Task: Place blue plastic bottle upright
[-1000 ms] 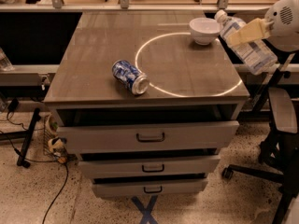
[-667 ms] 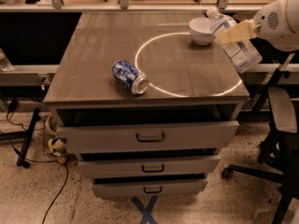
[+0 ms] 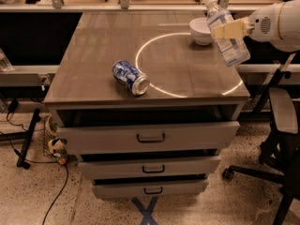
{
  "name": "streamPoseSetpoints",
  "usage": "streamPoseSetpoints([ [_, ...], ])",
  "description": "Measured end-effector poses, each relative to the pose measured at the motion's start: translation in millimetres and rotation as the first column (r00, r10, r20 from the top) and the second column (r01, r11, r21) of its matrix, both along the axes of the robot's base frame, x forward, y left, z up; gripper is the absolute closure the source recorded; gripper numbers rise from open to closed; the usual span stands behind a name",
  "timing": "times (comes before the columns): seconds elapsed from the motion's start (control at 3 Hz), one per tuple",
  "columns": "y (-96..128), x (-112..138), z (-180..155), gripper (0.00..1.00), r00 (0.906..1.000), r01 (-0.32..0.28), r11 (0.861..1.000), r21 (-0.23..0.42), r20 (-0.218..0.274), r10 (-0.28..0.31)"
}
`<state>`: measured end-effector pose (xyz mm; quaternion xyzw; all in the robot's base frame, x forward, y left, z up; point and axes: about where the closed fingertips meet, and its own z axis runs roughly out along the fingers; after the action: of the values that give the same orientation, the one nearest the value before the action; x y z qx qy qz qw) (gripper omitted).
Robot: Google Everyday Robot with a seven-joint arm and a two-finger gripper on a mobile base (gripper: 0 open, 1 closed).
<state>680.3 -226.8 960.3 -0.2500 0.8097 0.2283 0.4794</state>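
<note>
The hand [image 3: 228, 30] reaches in from the right on the end of a white arm [image 3: 276, 23] and pinches the blue plastic bottle [image 3: 233, 53] around its middle, one pale finger [image 3: 225, 31] lying flat across the near side of the label. The bottle hangs in the air over the far right part of the desk [image 3: 98, 55], tilted, its white cap up and to the left of the hand and its base down and to the right, close to the desk's right edge. Just left of the hand, beside the upper part of the bottle, a white bowl [image 3: 201, 31] stands on the desk. A thin white circle [image 3: 140, 71] is drawn on the desk top, spreading below and to the left of the hand. Well to the left of the hand and nearer the front edge, a blue-and-white can [image 3: 130, 77] lies on its side on the circle's line. Three drawers [image 3: 103, 137] sit in the desk front, far below the hand; a dark chair [image 3: 281, 111] stands beneath it at the right
</note>
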Motion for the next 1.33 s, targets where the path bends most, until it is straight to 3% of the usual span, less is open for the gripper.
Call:
streamPoseSetpoints([
  [0.33, 10, 27, 14, 1.00, 0.9888, 0.011, 0.994, 0.112, 0.147, -0.028],
  [0.67, 27, 47, 21, 1.00, 0.9749, -0.009, 0.979, 0.205, 0.220, -0.037],
  [1.0, 28, 47, 21, 1.00, 0.9749, -0.010, 0.979, 0.205, 0.220, -0.036],
  [1.33, 27, 45, 24, 1.00, 0.9620, -0.016, 0.965, 0.261, 0.267, -0.056],
])
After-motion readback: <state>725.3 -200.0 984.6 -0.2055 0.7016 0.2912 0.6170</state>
